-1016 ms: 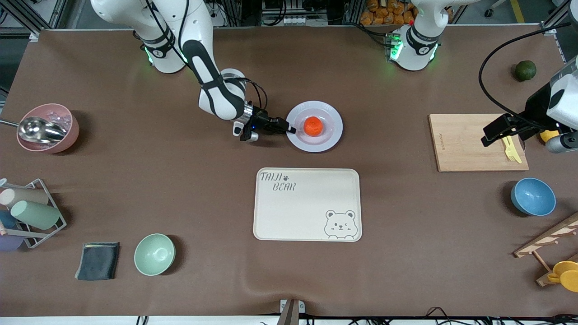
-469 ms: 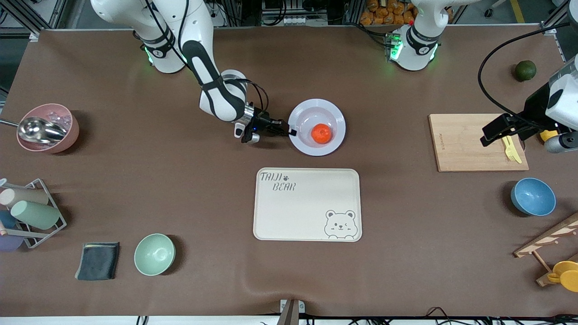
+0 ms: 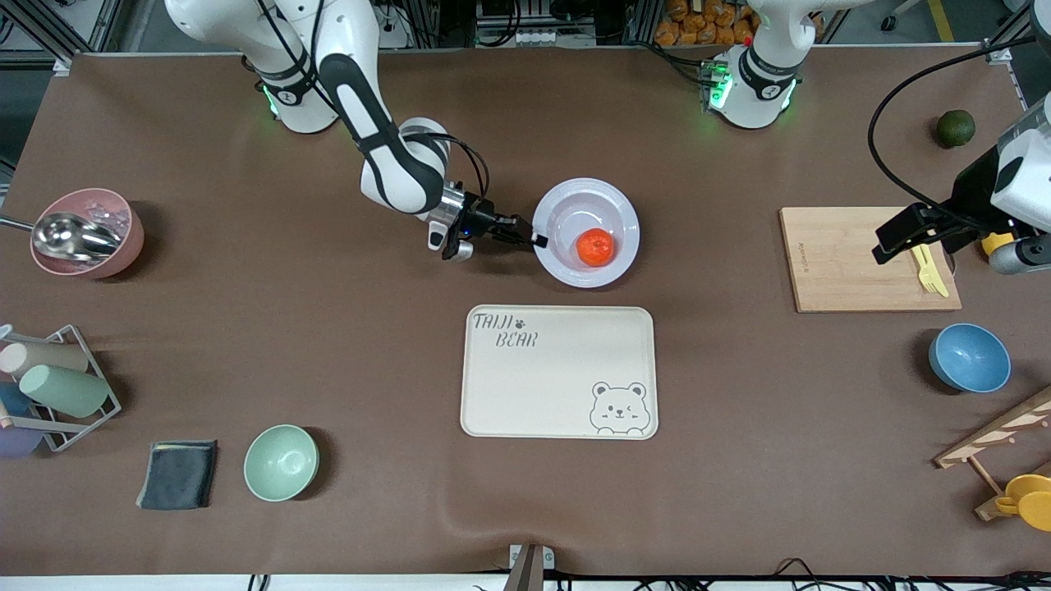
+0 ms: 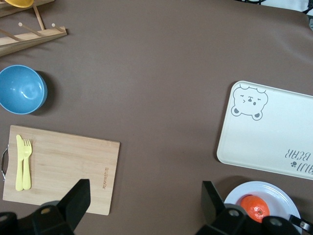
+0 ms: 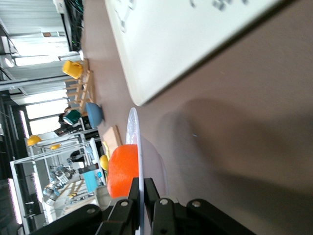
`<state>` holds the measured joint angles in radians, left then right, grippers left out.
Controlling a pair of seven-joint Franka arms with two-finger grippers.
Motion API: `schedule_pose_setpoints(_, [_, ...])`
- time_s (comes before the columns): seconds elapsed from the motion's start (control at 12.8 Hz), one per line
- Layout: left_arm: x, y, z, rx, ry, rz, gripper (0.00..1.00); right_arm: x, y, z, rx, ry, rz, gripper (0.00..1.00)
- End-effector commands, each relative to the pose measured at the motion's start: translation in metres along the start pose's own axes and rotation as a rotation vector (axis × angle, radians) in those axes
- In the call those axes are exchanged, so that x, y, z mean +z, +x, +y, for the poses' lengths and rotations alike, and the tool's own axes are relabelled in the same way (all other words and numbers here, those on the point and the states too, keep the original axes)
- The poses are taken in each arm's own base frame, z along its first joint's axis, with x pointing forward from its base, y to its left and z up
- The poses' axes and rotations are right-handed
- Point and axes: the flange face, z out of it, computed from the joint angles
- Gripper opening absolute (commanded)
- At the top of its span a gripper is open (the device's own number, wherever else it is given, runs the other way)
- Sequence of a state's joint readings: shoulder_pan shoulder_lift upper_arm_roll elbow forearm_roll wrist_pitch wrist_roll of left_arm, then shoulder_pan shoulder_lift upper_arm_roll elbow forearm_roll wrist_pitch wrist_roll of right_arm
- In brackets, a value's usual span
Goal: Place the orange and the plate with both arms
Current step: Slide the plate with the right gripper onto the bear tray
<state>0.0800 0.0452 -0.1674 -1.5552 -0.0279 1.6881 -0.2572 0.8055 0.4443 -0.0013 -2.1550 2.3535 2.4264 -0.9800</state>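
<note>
Sitting at the right arm's end of the tabletop are a pink bowl with a metal scoop in it, a wire rack of cups, a dark folded cloth and a pale green bowl, the last two nearest the front camera. The right gripper reaches out low from its arm, its fingers closed thin on the rim of the plate; the right wrist view shows that rim edge-on between them, with the plate lifted off the tabletop and casting a shadow on it. The orange lies in the plate's well, toward the side away from the gripper. Nearer the front camera than the plate lies the cream bear-printed tray, bare. Toward the left arm's end, a wooden cutting board carries a yellow fork at its outer edge. The left gripper hangs in the air over that board and waits; its fingers stand wide apart and hold nothing. A dark green fruit rests farther from the front camera than the board, a blue bowl nearer, and a wooden rack with a yellow cup sits at the table's corner.
</note>
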Motion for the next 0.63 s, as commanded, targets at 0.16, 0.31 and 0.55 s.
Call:
schedule_pose_setpoints(0.16, [-0.003, -0.009, 0.008, 0.023, -0.007, -0.001, 1.00, -0.022, 0.050, -0.038, 0.061, 0.092, 0.100, 0.00])
schedule_pose_setpoints(0.31, [-0.001, -0.009, 0.009, 0.025, -0.007, -0.004, 1.00, -0.023, 0.081, -0.054, 0.079, 0.092, 0.166, 0.00])
schedule_pose_setpoints(0.55, [0.002, -0.006, 0.010, 0.025, -0.007, -0.003, 1.00, -0.010, 0.124, -0.056, 0.086, 0.098, 0.227, 0.00])
